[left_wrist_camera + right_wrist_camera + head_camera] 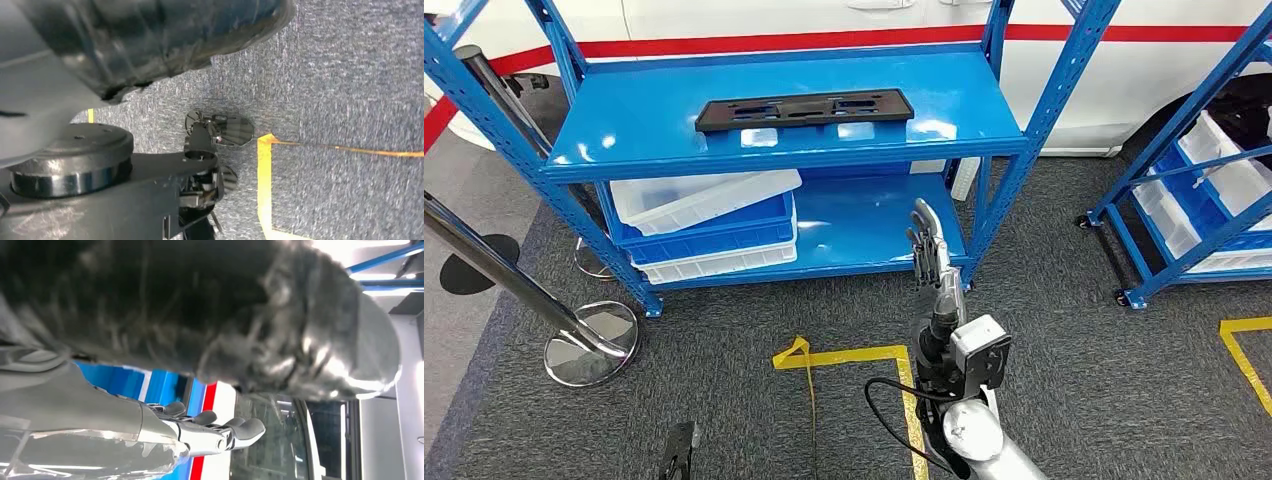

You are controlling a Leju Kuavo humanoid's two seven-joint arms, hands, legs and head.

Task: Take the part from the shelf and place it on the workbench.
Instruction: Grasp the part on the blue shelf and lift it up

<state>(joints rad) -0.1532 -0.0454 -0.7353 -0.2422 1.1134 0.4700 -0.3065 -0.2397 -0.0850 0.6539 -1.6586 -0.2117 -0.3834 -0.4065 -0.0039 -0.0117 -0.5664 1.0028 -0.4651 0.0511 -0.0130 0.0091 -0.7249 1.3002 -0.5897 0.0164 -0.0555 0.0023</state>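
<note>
The part (pixel 804 108) is a long flat black panel with cut-outs, lying on the top board of the blue shelf (pixel 654 130), near the middle of its depth. My right hand (pixel 929 250) is raised in front of the shelf's lower level, below and to the right of the part, with its fingers (pixel 210 427) stretched out straight and nothing in them. My left hand (pixel 679 450) hangs low near the floor at the bottom edge of the head view. It is dark and small there, and how its fingers lie is unclear.
White and blue bins (pixel 714 235) are stacked on the shelf's lower board. A chrome stanchion base (pixel 589 345) stands at the left, with a second blue rack (pixel 1194 200) at the right. Yellow tape (pixel 844 355) marks the grey carpet. A white car (pixel 824 20) stands behind the shelf.
</note>
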